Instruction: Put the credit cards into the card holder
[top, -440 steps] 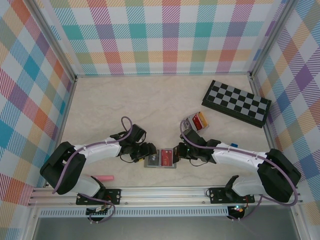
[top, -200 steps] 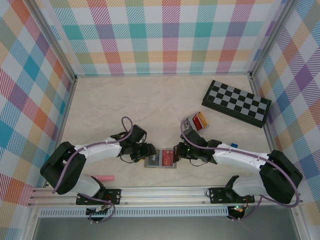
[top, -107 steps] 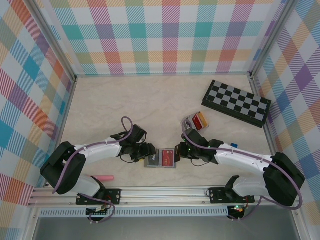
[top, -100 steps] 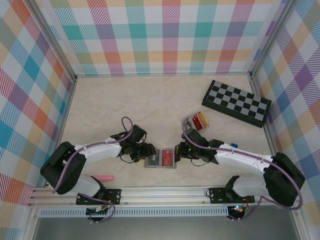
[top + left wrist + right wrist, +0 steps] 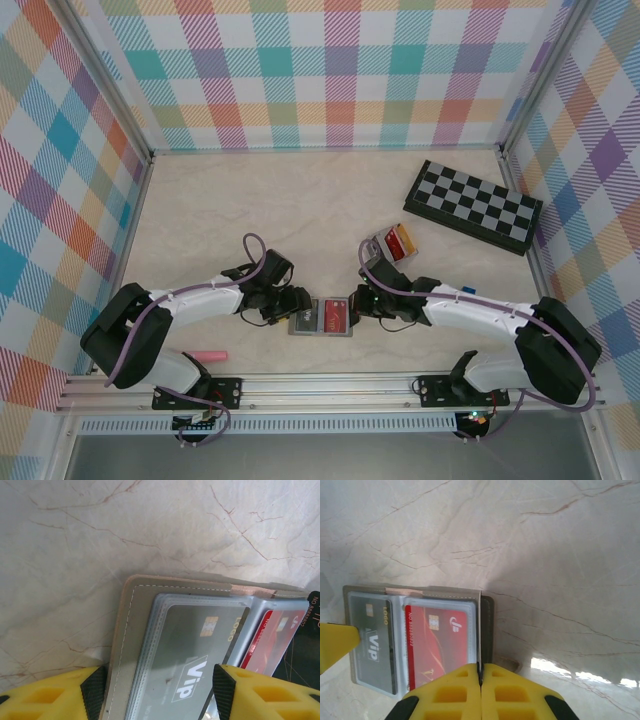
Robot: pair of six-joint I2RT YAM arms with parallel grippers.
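The card holder (image 5: 322,318) lies open and flat on the desk (image 5: 300,210) near the front edge. In the overhead view its long axis runs from 9 to 3 o'clock, with one arm at each end.

At the 9 o'clock end, the left pincer (image 5: 157,694) has its jaws apart and straddles the holder's outer page. One finger is at the stitched edge and the other is over the grey card (image 5: 192,652). It looks like a steadying hold rather than a grasp.

At the 3 o'clock end, the right pincer (image 5: 481,677) has its jaws shut on a thin black card right at the holder's edge, just beside the red card (image 5: 440,640) in its clear sleeve.

Two cards are in, and the rest matter for the next move. The other loose cards (image 5: 399,241) sit in the small tray (image 5: 373,241), at roughly 1 o'clock from the right pincer and near it. The left arm would have to cross over the holder to reach them.

The pick-up therefore looks like the right arm's job. Its jaws would first have to slide the black card in while the left pincer pins the holder flat.
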